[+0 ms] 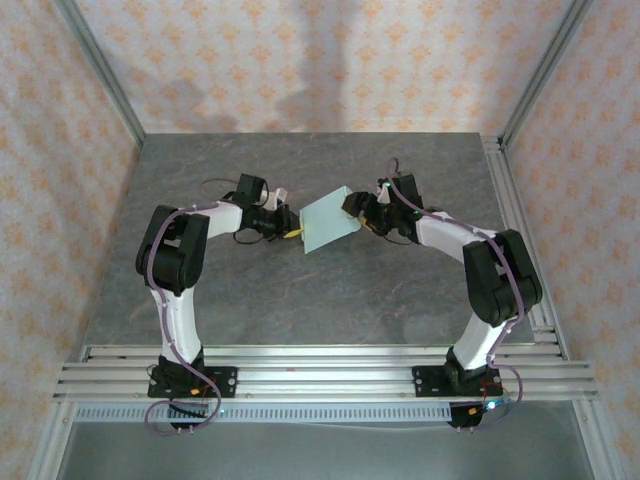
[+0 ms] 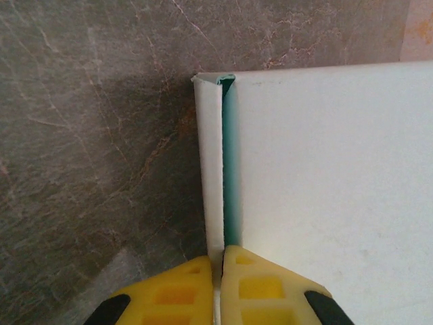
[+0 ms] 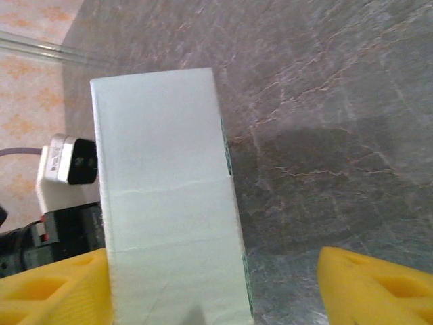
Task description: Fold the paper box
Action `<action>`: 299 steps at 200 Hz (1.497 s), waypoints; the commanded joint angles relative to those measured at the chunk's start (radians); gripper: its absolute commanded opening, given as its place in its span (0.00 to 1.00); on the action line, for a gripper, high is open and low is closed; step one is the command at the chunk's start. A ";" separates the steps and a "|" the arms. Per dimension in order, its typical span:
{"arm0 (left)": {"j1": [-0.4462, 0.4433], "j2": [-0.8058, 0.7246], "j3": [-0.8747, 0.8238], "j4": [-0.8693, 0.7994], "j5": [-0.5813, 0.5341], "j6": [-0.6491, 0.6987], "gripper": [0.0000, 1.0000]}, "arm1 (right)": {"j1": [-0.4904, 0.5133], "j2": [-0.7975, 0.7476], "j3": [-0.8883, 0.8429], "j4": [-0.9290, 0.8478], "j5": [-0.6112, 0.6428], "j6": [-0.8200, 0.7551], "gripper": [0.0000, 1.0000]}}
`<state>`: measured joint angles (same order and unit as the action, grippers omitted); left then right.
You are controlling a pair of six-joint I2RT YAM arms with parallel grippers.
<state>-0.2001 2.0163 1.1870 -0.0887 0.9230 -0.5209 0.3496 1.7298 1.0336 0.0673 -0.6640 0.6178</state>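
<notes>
L gripper [image 2: 216,288]: my pads are together, clamped on a thin edge flap of the box [image 2: 325,183]. Purpose — anchor that side so the panel can't swing while the opp. side is worked. R gripper [image 1: 357,212]: fingers [image 3: 51,288] wide apart, box panel standing between them, close to one pad; no grip. Purpose, as I judge it — straddle pos., ready to squeeze the walls in. Box loc.: over middle of table [image 1: 250,300], between both wrists, tilted; prob. lifted clear of the surface, but top view too small to confirm. Seam by my L pads gapes slightly; fold not done.
</notes>
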 commanded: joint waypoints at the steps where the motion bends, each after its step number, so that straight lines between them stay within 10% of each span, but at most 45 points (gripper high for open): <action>1: 0.004 0.044 0.001 -0.076 -0.039 0.033 0.10 | -0.007 0.017 -0.008 0.057 -0.051 0.019 0.70; 101: -0.016 -0.136 -0.035 -0.072 -0.159 0.104 0.41 | -0.007 0.008 0.030 0.013 -0.055 0.063 0.34; 208: -0.449 -0.505 -0.175 0.004 -1.007 0.610 0.99 | -0.040 -0.043 0.026 0.021 -0.090 0.140 0.34; 299: -0.644 -0.414 -0.305 0.353 -1.478 0.994 1.00 | -0.108 -0.097 -0.067 0.194 -0.249 0.332 0.33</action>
<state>-0.8127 1.5539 0.9039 0.0944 -0.3130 0.3431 0.2642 1.6718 1.0168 0.1493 -0.8295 0.8558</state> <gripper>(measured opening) 0.998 0.379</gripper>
